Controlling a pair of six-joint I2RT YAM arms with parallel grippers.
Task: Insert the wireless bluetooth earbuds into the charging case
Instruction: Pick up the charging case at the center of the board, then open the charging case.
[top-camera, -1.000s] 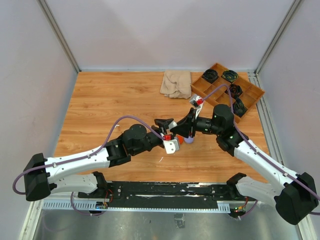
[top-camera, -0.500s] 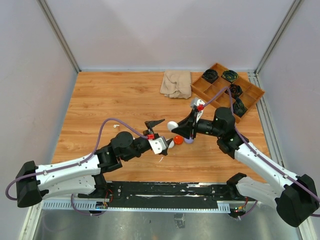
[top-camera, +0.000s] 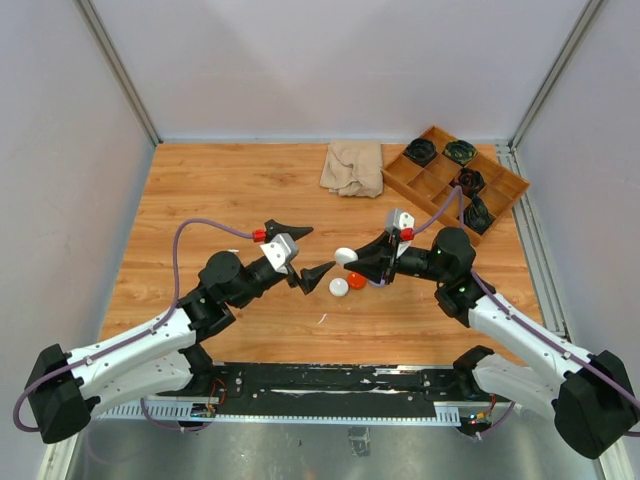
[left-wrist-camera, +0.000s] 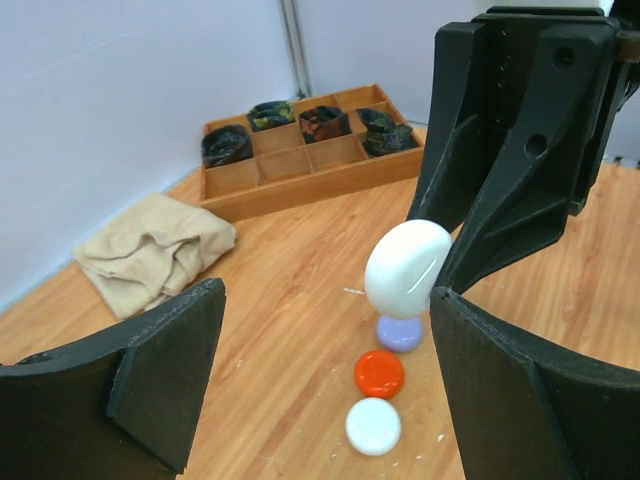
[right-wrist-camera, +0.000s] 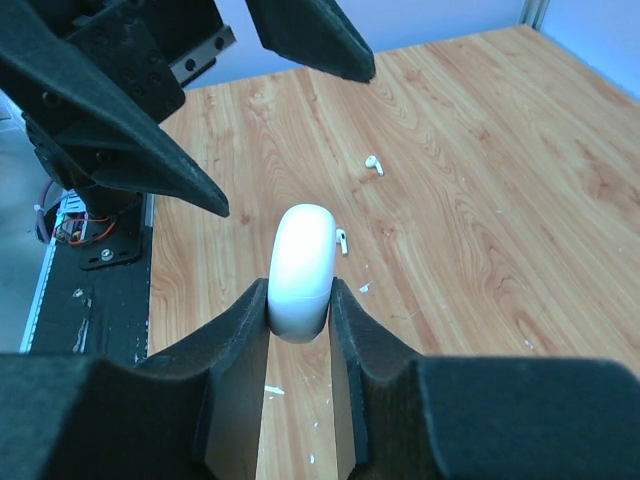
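Over wood-grain table (right-wrist-camera: 500, 150), right fingers (right-wrist-camera: 235, 350) pinch a smooth oval charging case (right-wrist-camera: 302, 255).

The top camera looks down from above the near edge at the whole table (top-camera: 200, 200). The wrist cameras face each other closely, sharing the white case (left-wrist-camera: 407, 268).

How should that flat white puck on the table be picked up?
Probably from straight above: grip the white puck across its rim, on the two sides clear of the orange puck. It lies flat and low, with that neighbour close beside it.
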